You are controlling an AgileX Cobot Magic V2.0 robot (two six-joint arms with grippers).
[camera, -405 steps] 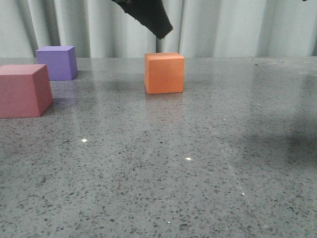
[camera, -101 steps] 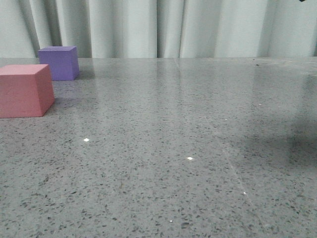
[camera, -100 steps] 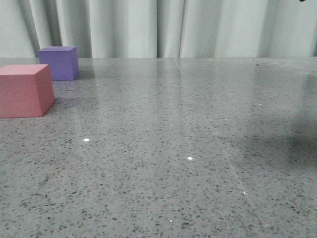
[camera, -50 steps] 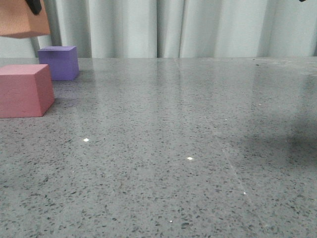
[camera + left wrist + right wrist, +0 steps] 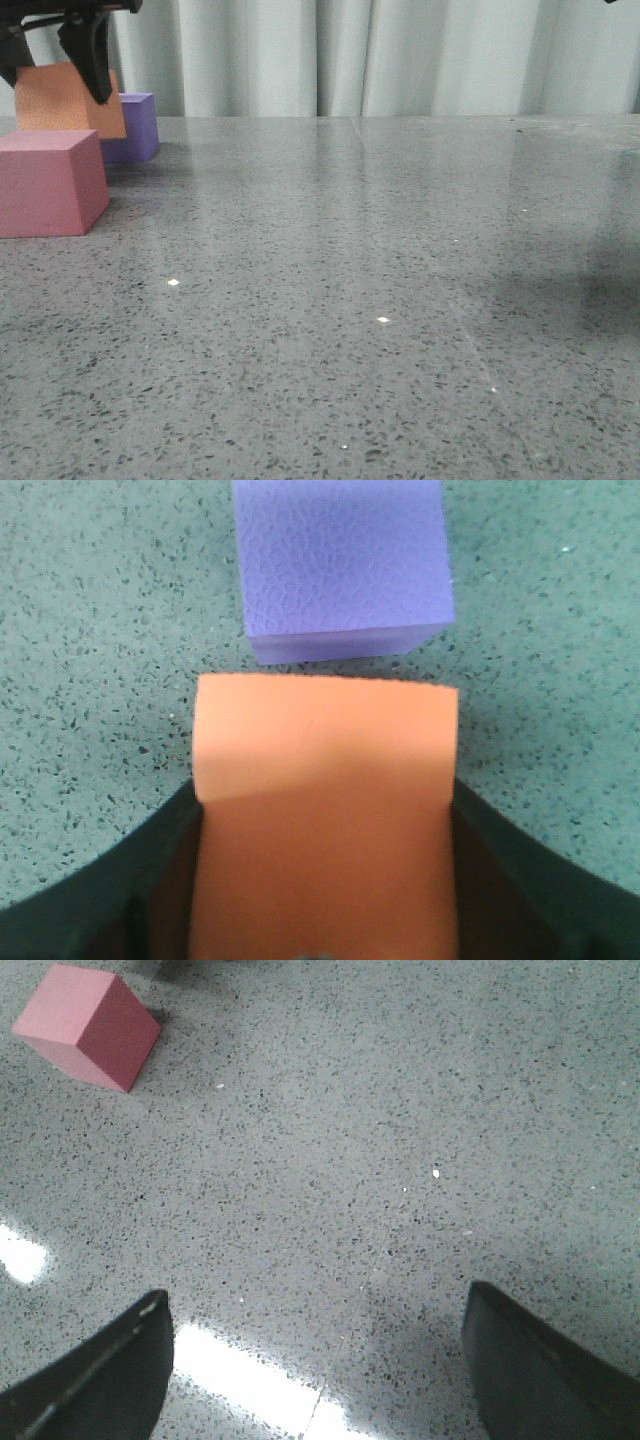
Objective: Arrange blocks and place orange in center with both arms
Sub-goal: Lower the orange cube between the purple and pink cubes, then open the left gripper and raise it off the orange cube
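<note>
Orange cube (image 5: 66, 100), out of sight a second ago, now hangs clenched in the left pincer (image 5: 55, 72), lower than half a second ago. The purple cube (image 5: 340, 565) lies just beyond its fingertips, the pink cube (image 5: 50, 182) nearer the camera. It looks bound for the gap between them. The right pincer (image 5: 315, 1360) stands spread, holding nothing.

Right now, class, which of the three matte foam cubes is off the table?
The orange matte foam cube: the left gripper holds it raised, while the pink-red and purple cubes rest on the table.
</note>
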